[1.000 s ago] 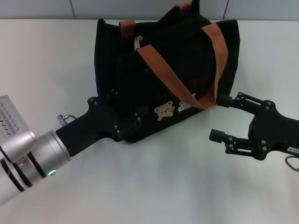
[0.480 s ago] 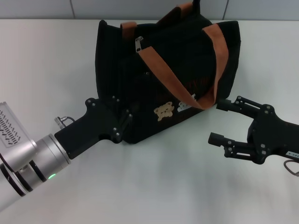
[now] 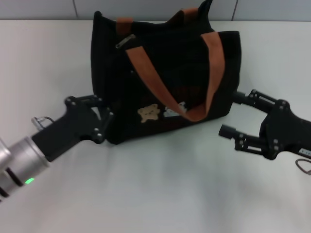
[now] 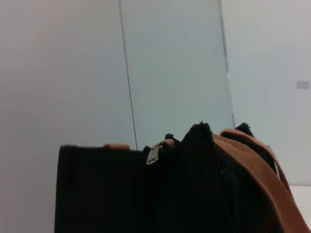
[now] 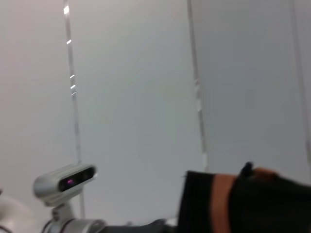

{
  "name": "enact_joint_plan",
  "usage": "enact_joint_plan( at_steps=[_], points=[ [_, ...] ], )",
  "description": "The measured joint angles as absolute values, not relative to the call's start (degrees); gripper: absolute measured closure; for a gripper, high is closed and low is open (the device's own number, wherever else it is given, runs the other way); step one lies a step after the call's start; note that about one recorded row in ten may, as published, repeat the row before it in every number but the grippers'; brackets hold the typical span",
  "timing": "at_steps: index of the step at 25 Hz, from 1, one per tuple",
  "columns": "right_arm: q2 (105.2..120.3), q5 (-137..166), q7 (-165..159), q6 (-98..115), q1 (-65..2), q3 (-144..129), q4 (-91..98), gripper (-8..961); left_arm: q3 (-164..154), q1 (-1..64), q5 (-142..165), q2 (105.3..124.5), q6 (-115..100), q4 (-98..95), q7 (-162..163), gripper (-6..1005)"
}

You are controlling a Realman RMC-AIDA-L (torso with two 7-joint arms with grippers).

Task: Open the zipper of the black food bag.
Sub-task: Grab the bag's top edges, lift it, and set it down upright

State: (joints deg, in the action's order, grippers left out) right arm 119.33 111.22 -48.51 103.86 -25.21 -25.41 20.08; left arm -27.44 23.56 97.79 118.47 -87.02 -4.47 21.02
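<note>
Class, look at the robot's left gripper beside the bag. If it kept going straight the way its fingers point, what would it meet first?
Most likely the black food bag. The left gripper is nearly closed and points at the bag's lower left side, its fingertips right at the fabric; actual contact cannot be told from the head view.

no text can be read; the white label [image 3: 171,110] on the black food bag [image 3: 160,77] is illegible.

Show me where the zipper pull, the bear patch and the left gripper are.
zipper pull [image 3: 125,41], head view, on the silver tab at the bag's top edge.
bear patch [image 3: 148,113], head view, middle of the tan bear.
left gripper [image 3: 106,109], head view, between its fingertips at the bag's side.
</note>
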Motion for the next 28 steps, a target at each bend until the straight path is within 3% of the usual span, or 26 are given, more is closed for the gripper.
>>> enact_joint_plan(
  at_steps=[8, 12, 16, 22, 28],
  points=[
    [119.37, 100.77, -46.73, 100.77, -24.47, -25.43, 14.55, 131, -31.25, 20.53, 101.06, 117.57, -97.64, -24.89, 30.68, 911],
    [119.51, 98.69, -44.22, 94.69, -29.12, -26.18, 6.54, 131, -31.16, 21.52, 101.76, 115.18, -104.95, -31.85, 34.19, 911],
    [119.54, 99.26, -44.42, 91.51, -32.76, -27.78, 3.18, 130, -30.43, 22.49, 101.31, 114.26, -108.09, -34.58, 35.65, 911],
    [119.83, 99.41, -46.41, 86.31, -40.81, -35.52, -4.4, 130, -29.22, 25.22, 98.89, 114.54, -109.64, -37.76, 37.49, 911],
    [119.89, 100.0, -45.8, 84.34, -42.35, -36.15, -8.01, 130, -29.91, 26.41, 98.57, 115.93, -109.72, -37.72, 36.18, 910]
  ],
)
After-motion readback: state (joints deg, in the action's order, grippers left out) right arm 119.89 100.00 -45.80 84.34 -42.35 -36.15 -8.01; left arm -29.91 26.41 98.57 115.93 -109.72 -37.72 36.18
